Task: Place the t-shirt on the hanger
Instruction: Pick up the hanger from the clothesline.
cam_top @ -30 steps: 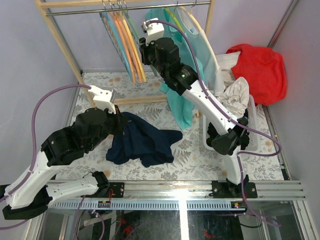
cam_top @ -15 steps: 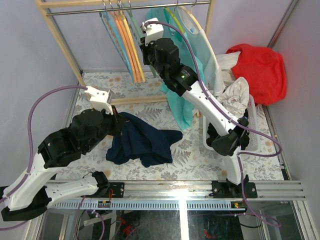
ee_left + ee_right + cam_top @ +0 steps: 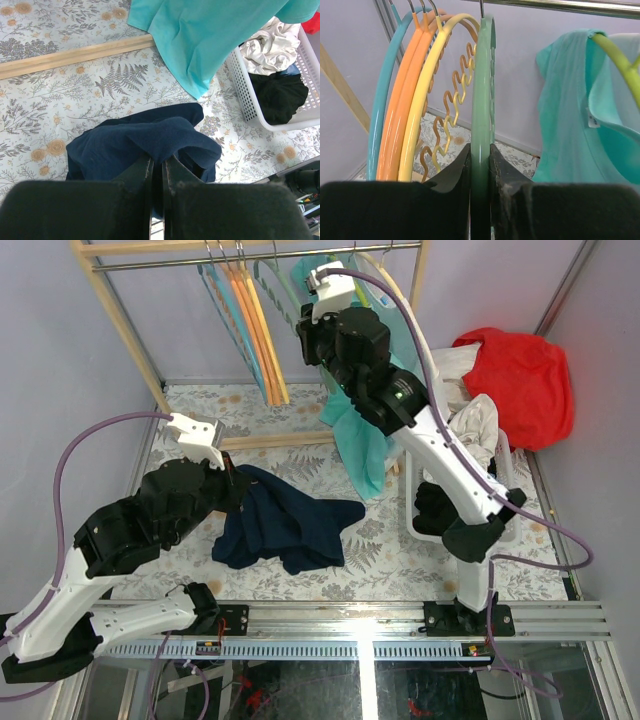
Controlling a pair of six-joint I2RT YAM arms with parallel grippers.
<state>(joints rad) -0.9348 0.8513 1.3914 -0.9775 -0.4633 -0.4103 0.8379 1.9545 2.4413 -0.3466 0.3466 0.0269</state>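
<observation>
On the table (image 3: 400, 550), a bit left of the middle, the t-shirt (image 3: 290, 525) lies in a dark blue heap. The left gripper (image 3: 161, 164) is closed on a fold of it, which it lifts a little. Up over the far edge, the hanger (image 3: 482, 90) hangs by its hook from the rail (image 3: 570, 5), and the right gripper (image 3: 480, 152) is squeezed shut on its low part. I think the job now is to get the hanger off the rail. To do it well, the right arm should lift straight up until the hook is free, then pull back slowly. That way it will not bump the yellow hanger (image 3: 420, 110) or the orange hangers (image 3: 400, 115) just beside it. The grip should stay firm, because the thin plastic could twist. The right wrist view shows the jaws on the green hanger and the hook on the rail, which the top view shows too. The left wrist view shows the pinched cloth up close, but only the top view shows both arms at once.
</observation>
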